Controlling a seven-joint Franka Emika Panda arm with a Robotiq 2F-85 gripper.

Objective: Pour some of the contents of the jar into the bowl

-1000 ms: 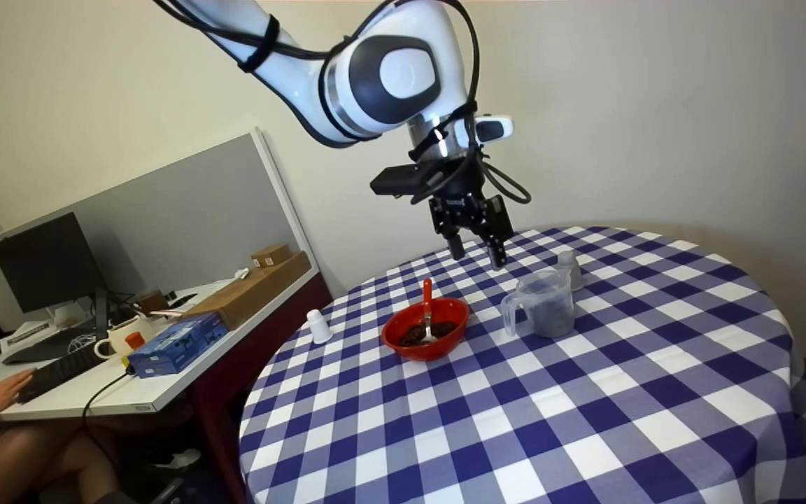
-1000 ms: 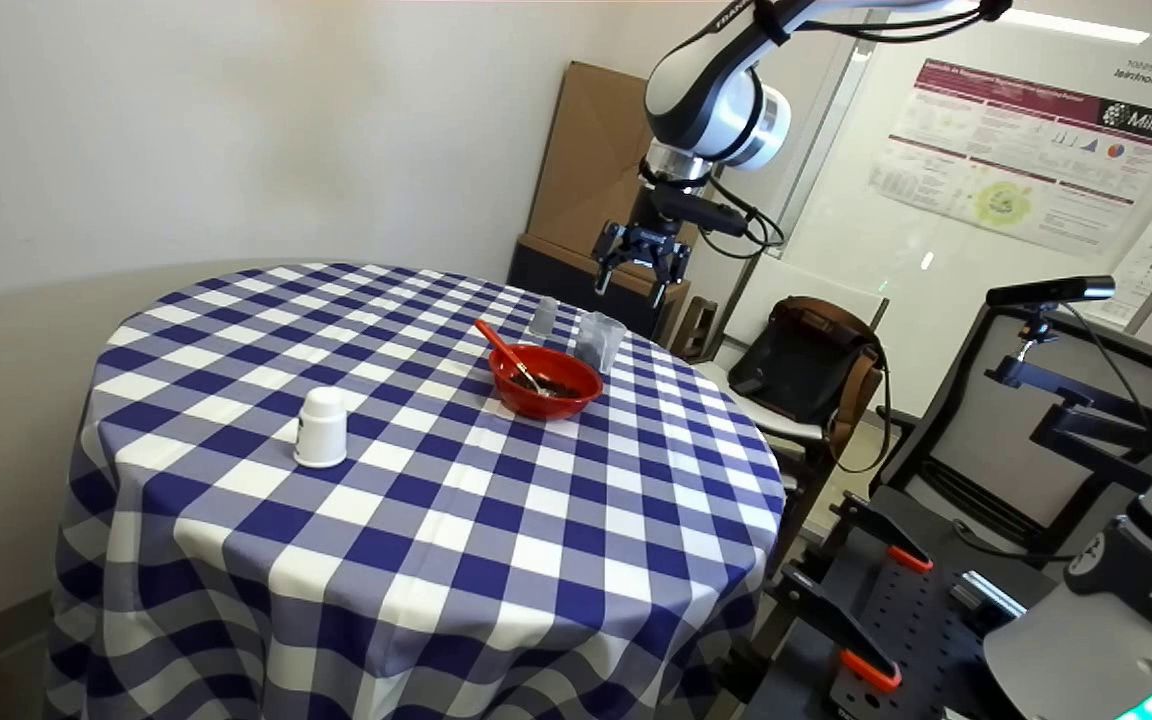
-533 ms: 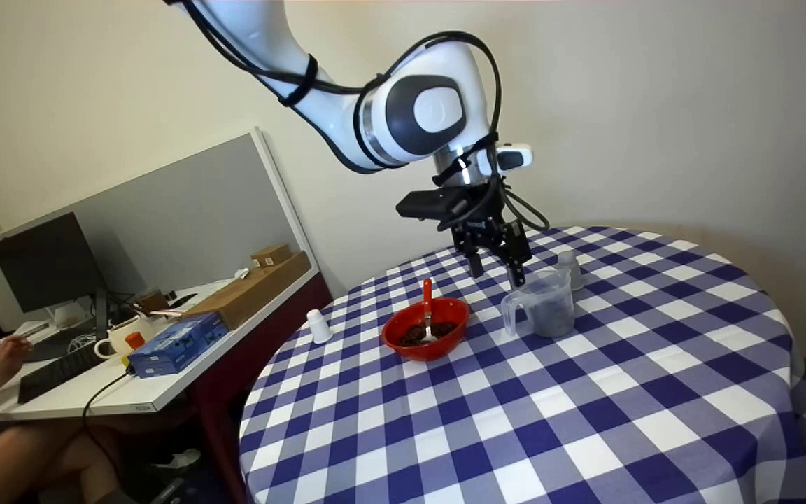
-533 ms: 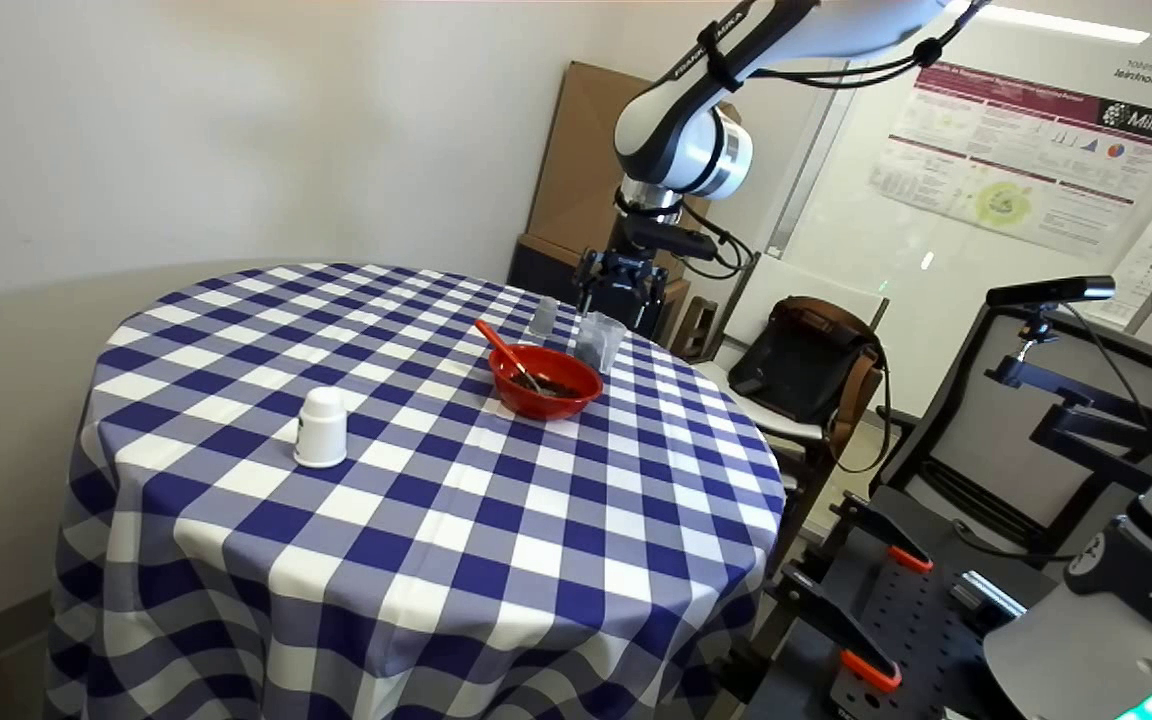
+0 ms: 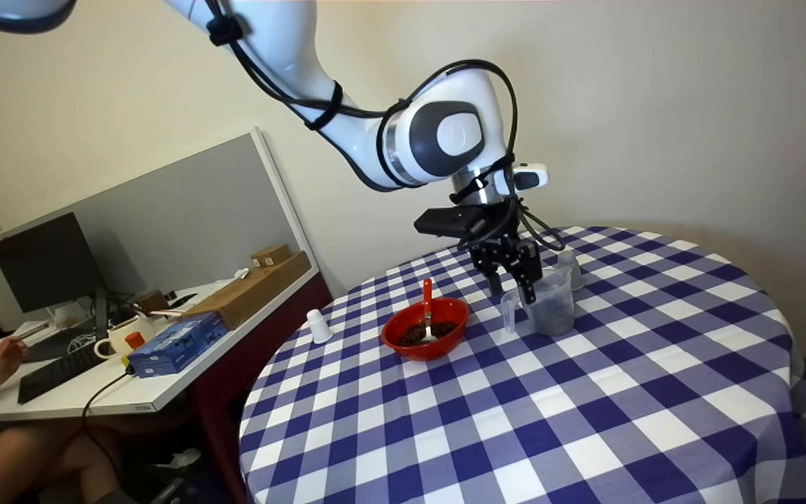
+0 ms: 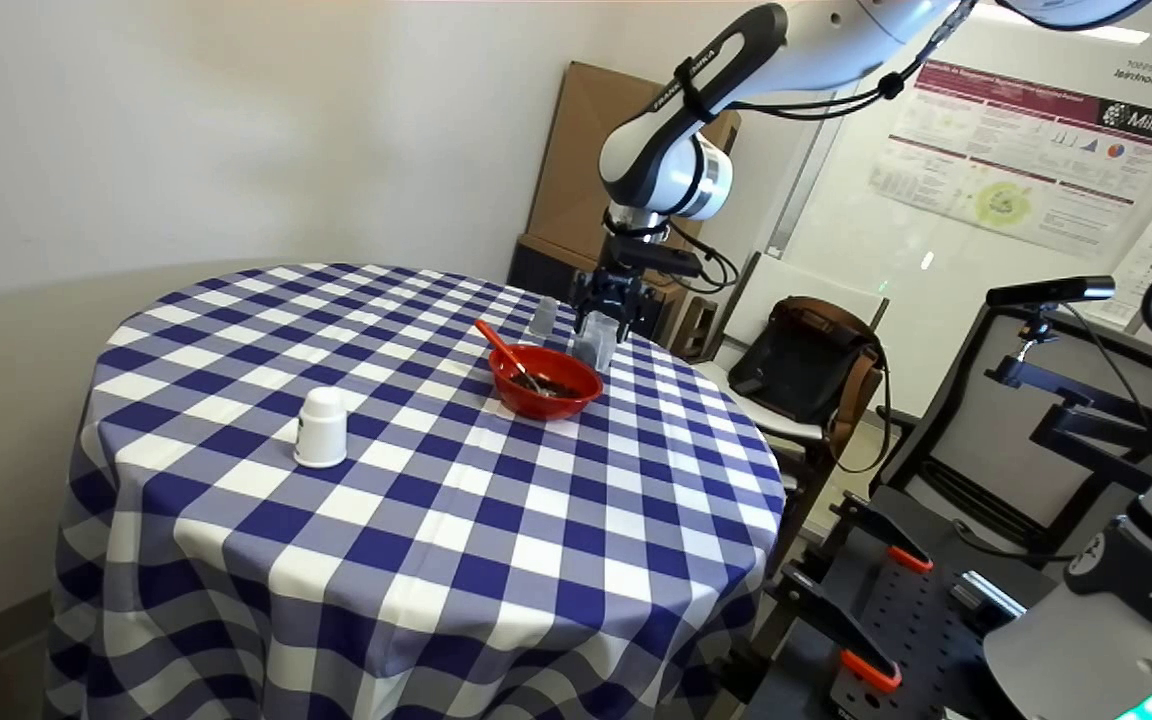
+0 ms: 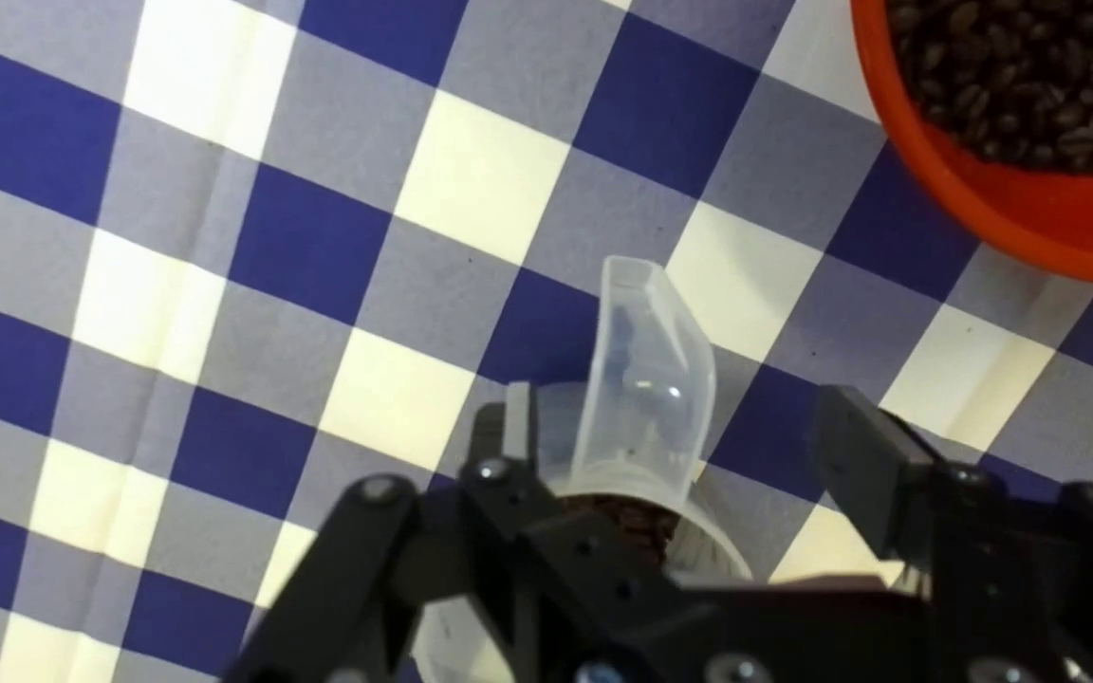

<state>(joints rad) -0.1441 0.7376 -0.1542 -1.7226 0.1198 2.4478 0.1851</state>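
One jar (image 5: 555, 311) standing upright on table (image 5: 480, 420), beans (image 7: 624, 520) lying inside; red bowl (image 5: 431, 353) waiting nearby, already holding beans. Hand (image 7: 679, 413) hanging at jar, fingers (image 7: 871, 474) spread wide either side of handle (image 7: 656, 375), gripping nothing. Reach looking nearly done; grasping, lifting, tipping apparently all remaining.

I log: tabletop (image 6: 436, 540) checked blue, grey-blue, white. Bowl (image 7: 1016, 204) at 2 o'clock in my wrist view: red, beans (image 7: 1030, 90) dark brown. Utensil handle (image 5: 427, 297) orange-red. Jar (image 5: 555, 311) clear greyish. My hand (image 5: 512, 292) black, arm (image 5: 361, 143) white, dark-grey patches.
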